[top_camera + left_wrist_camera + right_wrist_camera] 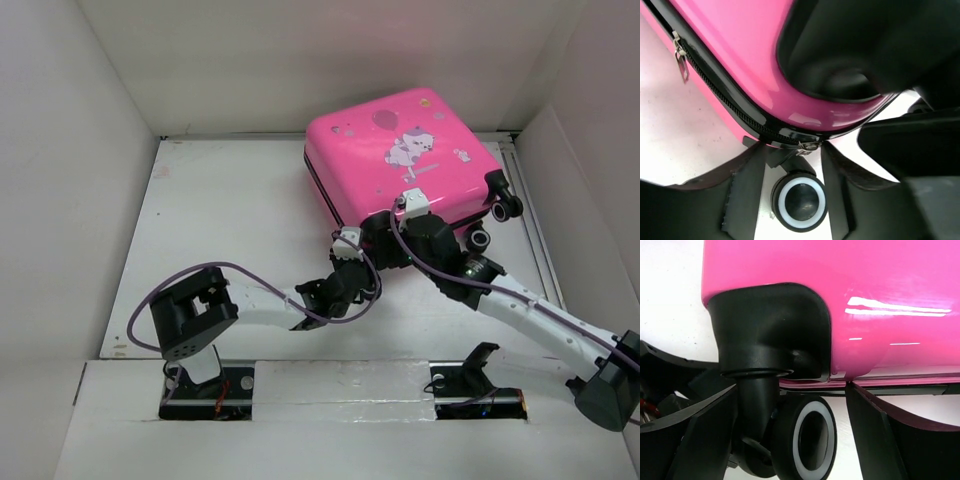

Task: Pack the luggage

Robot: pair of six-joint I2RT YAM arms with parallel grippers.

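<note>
**Item: the luggage**. Hot-pink hard-shell case with a cartoon animal and balloon print. It lies flat on its back at the far right of the bench, printed shell up and wheel end towards the arms.

**Condition:** the lid is down on the base. Along the stretch seen from the left wrist, the black zipper looks meshed. One zipper pull hangs partway along the side, and a second slider sits at the corner. Past that corner I cannot tell whether the seam is fully drawn shut.

**Left hand**: jaws partly open, holding nothing. It sits at the near corner of the case, with a white-ringed wheel between the fingers; I cannot tell if they touch it.

**Right hand**: jaws wide, holding nothing. It is placed around a caster wheel and its stem, just under the black wheel housing. Both fingers look clear of the wheel.

**Contents:** not visible, as the shell hides the inside. No loose articles show on the bench around the case.

**Progress, as judged:** loading and closing appear done, and the task looks late-stage. What may remain is finishing any unclosed zipper beyond the corner, or shifting or standing the case, since both hands are at its wheel end.
</note>
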